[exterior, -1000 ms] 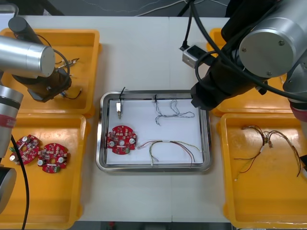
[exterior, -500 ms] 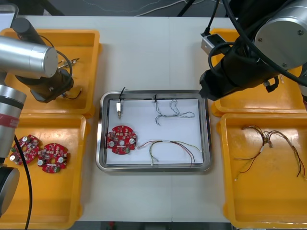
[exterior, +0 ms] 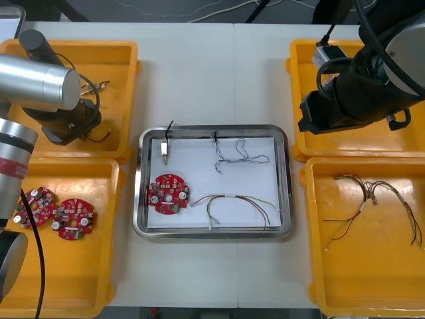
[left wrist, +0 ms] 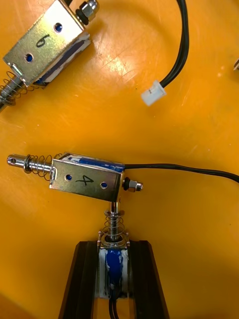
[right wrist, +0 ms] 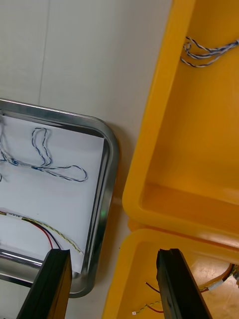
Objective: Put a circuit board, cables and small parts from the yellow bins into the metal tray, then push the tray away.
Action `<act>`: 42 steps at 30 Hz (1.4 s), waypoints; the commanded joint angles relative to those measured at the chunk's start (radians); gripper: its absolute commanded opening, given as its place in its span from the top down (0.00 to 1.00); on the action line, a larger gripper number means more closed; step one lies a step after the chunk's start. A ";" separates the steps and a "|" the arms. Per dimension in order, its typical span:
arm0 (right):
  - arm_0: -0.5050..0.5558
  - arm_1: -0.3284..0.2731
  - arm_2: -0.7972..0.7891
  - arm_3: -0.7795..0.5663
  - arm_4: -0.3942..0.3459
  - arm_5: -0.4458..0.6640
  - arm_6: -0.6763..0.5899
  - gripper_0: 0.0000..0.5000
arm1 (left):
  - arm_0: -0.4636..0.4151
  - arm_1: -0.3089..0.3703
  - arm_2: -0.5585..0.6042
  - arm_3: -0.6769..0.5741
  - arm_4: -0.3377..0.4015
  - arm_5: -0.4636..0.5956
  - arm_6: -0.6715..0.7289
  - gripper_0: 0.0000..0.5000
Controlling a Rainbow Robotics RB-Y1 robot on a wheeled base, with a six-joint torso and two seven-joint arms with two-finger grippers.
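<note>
Left gripper, upper left of front view, clenched on small blue-wrapped metal part in yellow plastic bin. Lift straight, slowly: its spring touches neighbouring numbered metal part. Right gripper spread, empty, upper right. Shiny metal tray central.

Bright, even light; soft shadows

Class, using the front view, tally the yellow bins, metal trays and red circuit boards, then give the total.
Yellow bins: 4
Metal tray: 1
Red circuit boards: 3
Total: 8
</note>
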 commanded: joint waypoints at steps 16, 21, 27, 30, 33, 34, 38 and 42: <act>0.082 -0.098 -0.111 -0.035 -0.020 0.003 -0.066 0.00 | -0.045 -0.001 -0.008 -0.055 0.020 0.044 0.012 1.00; 0.105 -0.110 -0.142 -0.035 -0.039 0.003 -0.067 0.00 | -0.046 0.010 -0.001 -0.116 0.038 0.107 0.002 1.00; 0.130 -0.124 -0.171 -0.035 -0.060 0.003 -0.064 0.00 | -0.046 0.025 0.003 -0.190 0.056 0.171 -0.015 1.00; 0.157 -0.124 -0.209 -0.035 -0.094 0.003 -0.063 0.00 | -0.045 0.035 0.003 -0.219 0.066 0.193 -0.028 1.00; 0.187 -0.124 -0.260 -0.037 -0.140 0.003 -0.063 0.00 | -0.046 0.044 0.004 -0.246 0.081 0.216 -0.041 1.00; 0.200 -0.124 -0.277 -0.038 -0.151 0.003 -0.063 0.00 | -0.046 0.048 0.004 -0.257 0.089 0.227 -0.049 1.00; 0.223 -0.124 -0.314 -0.049 -0.158 0.003 -0.060 0.00 | -0.046 0.067 0.003 -0.292 0.113 0.268 -0.097 1.00; 0.237 -0.126 -0.335 -0.074 -0.155 0.003 -0.071 0.00 | -0.046 0.079 0.003 -0.332 0.136 0.322 -0.118 1.00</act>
